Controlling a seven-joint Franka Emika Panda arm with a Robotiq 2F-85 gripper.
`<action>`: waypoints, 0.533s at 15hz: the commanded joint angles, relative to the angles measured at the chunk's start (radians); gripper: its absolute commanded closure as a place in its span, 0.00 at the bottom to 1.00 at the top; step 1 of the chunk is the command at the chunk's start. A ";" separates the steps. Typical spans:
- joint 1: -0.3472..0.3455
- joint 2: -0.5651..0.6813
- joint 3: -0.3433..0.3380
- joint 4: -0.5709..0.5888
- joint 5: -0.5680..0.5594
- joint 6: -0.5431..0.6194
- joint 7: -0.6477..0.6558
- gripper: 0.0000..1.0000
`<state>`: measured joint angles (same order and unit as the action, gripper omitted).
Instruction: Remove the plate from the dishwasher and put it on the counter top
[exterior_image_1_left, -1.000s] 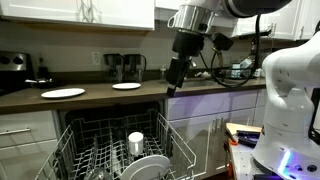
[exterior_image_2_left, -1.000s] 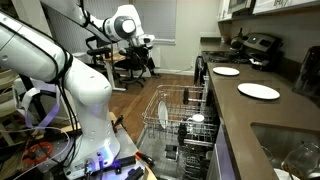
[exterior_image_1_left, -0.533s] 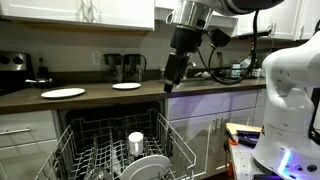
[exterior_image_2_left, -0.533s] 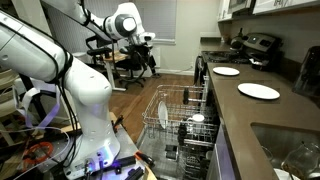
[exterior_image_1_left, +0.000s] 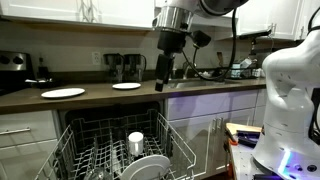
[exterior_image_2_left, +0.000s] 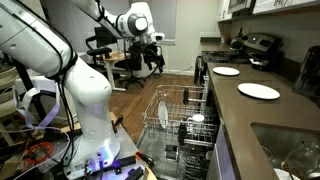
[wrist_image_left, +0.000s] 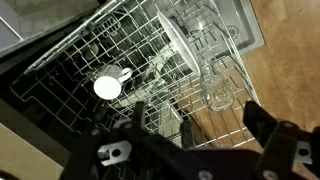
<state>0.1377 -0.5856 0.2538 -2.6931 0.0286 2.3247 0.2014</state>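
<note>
The plate (exterior_image_1_left: 150, 167) stands on edge in the front of the dishwasher's (exterior_image_1_left: 182, 137) pulled-out wire rack, next to a small white cup (exterior_image_1_left: 136, 142). My gripper (exterior_image_1_left: 165, 82) hangs high above the rack, about level with the dark brown counter top (exterior_image_1_left: 95, 97), open and empty. In the wrist view the open jaws (wrist_image_left: 200, 128) look down on the rack (wrist_image_left: 85, 50), the cup (wrist_image_left: 106, 87) and clear glasses (wrist_image_left: 216, 92); the plate shows there too. An exterior view also shows the gripper (exterior_image_2_left: 154, 62) above the rack (exterior_image_2_left: 168, 108).
Two thin white plates (exterior_image_1_left: 63, 93) (exterior_image_1_left: 126, 86) lie on the counter top, which also shows in an exterior view (exterior_image_2_left: 262, 122). A sink (exterior_image_2_left: 290, 150) sits at its near end. The robot base (exterior_image_1_left: 290, 100) stands beside the dishwasher. A wooden floor (exterior_image_2_left: 135, 105) lies around it.
The arm has moved slightly sideways, keeping the gripper over the rack. The jaws stayed open. Nothing in the rack moved.
</note>
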 joint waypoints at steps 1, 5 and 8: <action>0.031 0.121 -0.057 0.061 0.010 0.041 -0.108 0.00; 0.070 0.214 -0.082 0.096 0.035 0.085 -0.181 0.00; 0.090 0.290 -0.083 0.126 0.050 0.102 -0.201 0.00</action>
<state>0.2032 -0.3895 0.1812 -2.6159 0.0439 2.4013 0.0539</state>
